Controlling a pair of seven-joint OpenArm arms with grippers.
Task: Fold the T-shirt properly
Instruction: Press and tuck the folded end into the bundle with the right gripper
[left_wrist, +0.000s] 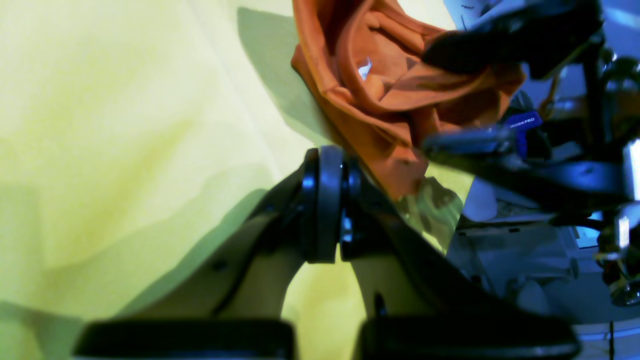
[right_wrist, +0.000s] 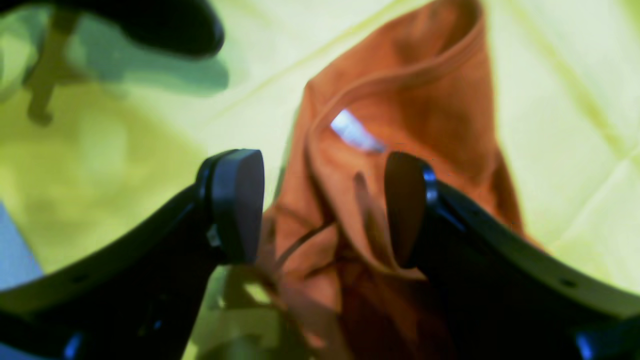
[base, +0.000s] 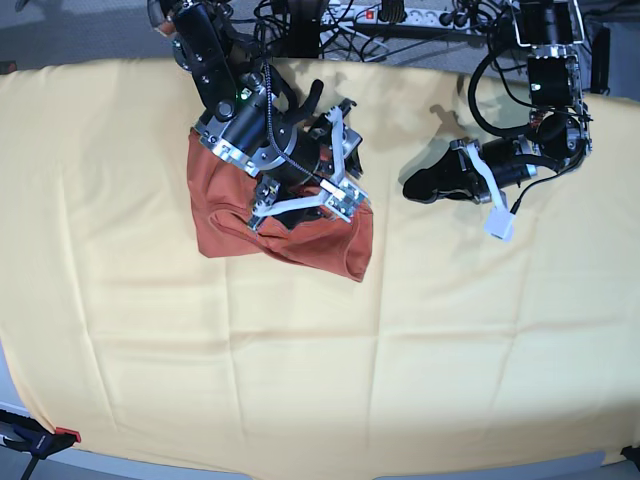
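Observation:
The rust-orange T-shirt (base: 230, 235) lies crumpled on the pale yellow cloth at the back left of the base view. My right gripper (base: 335, 200) is open and high over the shirt's right part. In the right wrist view the right gripper (right_wrist: 320, 210) has its fingers on either side of a bunched fold near the collar (right_wrist: 430, 100), below the white tag (right_wrist: 355, 132). My left gripper (base: 415, 188) is shut and empty, high over the cloth just right of the shirt. In the left wrist view the left gripper (left_wrist: 327, 200) points at the shirt (left_wrist: 380, 125).
The yellow cloth (base: 300, 380) covers the whole table, with creases. Cables and a power strip (base: 400, 15) run along the back edge. A red-tipped clamp (base: 40, 440) sits at the front left corner.

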